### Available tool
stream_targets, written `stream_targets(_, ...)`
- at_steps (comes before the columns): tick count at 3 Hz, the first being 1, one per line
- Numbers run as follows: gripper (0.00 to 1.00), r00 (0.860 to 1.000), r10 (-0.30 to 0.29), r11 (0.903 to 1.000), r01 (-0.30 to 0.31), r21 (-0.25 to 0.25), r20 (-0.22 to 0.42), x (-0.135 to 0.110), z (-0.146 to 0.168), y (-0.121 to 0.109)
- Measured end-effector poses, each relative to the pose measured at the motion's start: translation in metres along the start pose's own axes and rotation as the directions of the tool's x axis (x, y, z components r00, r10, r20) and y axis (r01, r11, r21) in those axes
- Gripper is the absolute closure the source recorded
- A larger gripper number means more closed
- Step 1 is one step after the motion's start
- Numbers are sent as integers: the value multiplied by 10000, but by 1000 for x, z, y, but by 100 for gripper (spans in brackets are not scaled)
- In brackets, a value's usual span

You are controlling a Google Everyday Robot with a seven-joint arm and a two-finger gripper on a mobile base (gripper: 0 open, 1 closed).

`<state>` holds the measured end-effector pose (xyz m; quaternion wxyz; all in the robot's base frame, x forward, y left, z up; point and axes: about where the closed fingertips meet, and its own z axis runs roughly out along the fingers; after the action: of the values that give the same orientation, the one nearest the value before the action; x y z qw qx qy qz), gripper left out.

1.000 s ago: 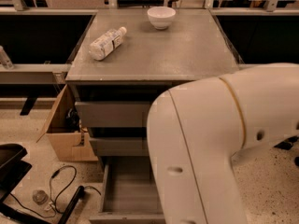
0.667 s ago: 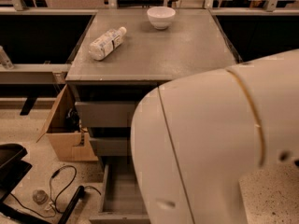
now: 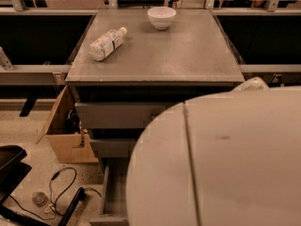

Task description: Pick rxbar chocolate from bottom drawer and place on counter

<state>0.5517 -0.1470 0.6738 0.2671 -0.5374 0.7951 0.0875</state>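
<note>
The white arm housing [image 3: 221,164] has swung wider below the counter [image 3: 188,51], covering most of the open bottom drawer [image 3: 112,199] — the gripper hides behind it, its grip untellable, the rxbar chocolate unseen. Best keep rising, clear of the drawer walls.

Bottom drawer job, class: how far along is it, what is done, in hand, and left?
Done: the bottom drawer stands open. In hand: the white arm blocks the drawer's inside; the end effector is out of sight. Left: no snack bar shows on the counter, which holds a bottle and a bowl.
</note>
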Motion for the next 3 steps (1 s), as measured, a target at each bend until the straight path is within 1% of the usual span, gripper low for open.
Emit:
stream_targets(1,100,9998,191,9964,-197,829,85,-8,-44,-34)
stream_targets(2,100,9999,123,9941,-125,1077,25,-1,-54,-39)
stream_targets(3,100,9996,-274,9939,280,1066,-67,-8,-58,-43)
